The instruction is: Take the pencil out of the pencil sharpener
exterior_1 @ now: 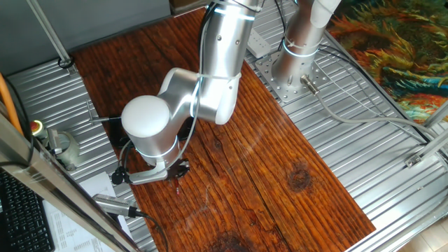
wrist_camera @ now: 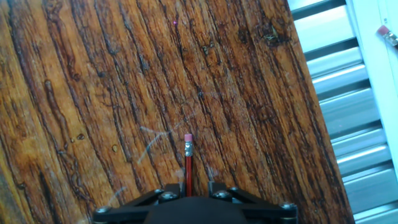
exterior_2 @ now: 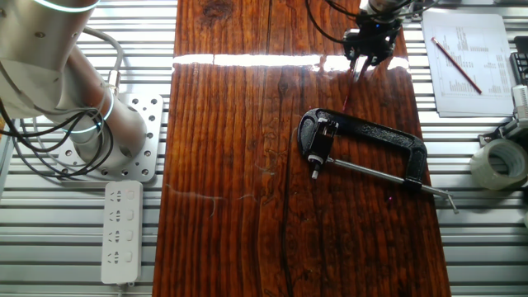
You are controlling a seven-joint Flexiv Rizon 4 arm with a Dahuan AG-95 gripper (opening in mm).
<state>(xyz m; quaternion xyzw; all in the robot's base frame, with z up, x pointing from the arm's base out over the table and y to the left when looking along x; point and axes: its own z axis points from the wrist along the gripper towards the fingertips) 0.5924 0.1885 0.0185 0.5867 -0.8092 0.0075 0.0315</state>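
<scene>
The pencil (wrist_camera: 188, 163) is a thin red stick with a pink eraser end, and it points away from my hand between the fingers. In the other fixed view it shows as a faint red line (exterior_2: 351, 89) below my gripper (exterior_2: 361, 68), near the board's far right corner. My gripper (wrist_camera: 194, 186) is shut on the pencil and holds it apart from the black clamp (exterior_2: 371, 132). A tiny whitish block, the pencil sharpener (exterior_2: 314, 158), sits at the clamp's left jaw. In one fixed view my gripper (exterior_1: 176, 170) is partly hidden behind the arm.
The clamp's long silver screw rod (exterior_2: 371, 172) runs right toward the board's edge. A paper sheet with another red pencil (exterior_2: 458, 66), a tape roll (exterior_2: 497, 162) and a power strip (exterior_2: 120, 231) lie on the metal table. The arm's base (exterior_2: 124, 136) stands on the left.
</scene>
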